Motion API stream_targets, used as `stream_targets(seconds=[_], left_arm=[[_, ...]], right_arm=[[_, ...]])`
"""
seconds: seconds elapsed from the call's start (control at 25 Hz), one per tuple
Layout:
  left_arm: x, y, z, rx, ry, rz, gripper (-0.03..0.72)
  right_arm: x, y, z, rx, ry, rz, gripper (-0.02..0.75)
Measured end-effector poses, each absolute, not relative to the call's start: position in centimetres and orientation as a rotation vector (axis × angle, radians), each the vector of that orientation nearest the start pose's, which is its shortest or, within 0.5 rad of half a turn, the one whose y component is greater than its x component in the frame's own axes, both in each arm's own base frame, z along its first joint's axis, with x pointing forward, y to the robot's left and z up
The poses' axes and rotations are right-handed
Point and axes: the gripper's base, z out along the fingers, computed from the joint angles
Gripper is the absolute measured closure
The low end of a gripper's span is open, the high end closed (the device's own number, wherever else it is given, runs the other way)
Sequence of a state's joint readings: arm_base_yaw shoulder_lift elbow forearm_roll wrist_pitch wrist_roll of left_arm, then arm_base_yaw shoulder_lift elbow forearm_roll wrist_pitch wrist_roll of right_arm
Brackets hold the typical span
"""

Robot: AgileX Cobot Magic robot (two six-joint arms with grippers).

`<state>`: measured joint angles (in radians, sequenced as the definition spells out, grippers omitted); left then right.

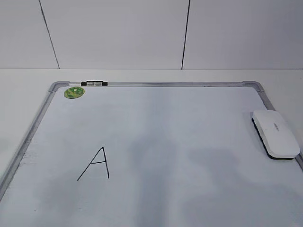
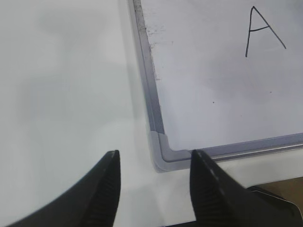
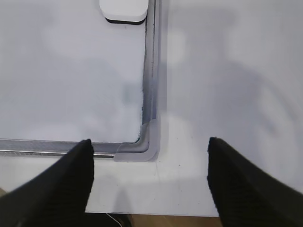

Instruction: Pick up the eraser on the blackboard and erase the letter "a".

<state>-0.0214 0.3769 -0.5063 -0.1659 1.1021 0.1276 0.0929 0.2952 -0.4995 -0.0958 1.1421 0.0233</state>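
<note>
Two grippers, left gripper (image 2: 154, 163) and right gripper (image 3: 149, 151), are hovering with fingers wide, holding nothing. The eraser (image 1: 275, 134) is lying on the whiteboard (image 1: 156, 84) by its right frame: probably light, rigid, smooth plastic, best pinched across its long sides.

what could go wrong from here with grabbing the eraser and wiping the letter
1. The eraser lies against the whiteboard's right frame, so a finger of the open right gripper could catch the rail.
2. The only letter visible is a capital A far left of the eraser; a long carry could smear or miss it.
</note>
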Motion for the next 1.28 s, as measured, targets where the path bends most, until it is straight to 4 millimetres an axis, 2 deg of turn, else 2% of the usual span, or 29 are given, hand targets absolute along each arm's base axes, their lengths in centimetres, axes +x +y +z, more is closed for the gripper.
stream_targets(seconds=[0.92,1.08,1.28], left_arm=[[4.8,-1.4,26.9,0.155,2.436,-0.167,0.329],[4.2,-1.4,27.1,0.157,2.393,-0.163,0.328],[2.4,-1.4,27.5,0.161,2.275,-0.153,0.33]], right_arm=[[3.6,-0.5,26.7,-0.093,2.412,-0.07,0.145],[3.3,-0.5,26.8,-0.091,2.391,-0.068,0.145],[2.3,-0.6,27.0,-0.064,2.327,-0.072,0.145]])
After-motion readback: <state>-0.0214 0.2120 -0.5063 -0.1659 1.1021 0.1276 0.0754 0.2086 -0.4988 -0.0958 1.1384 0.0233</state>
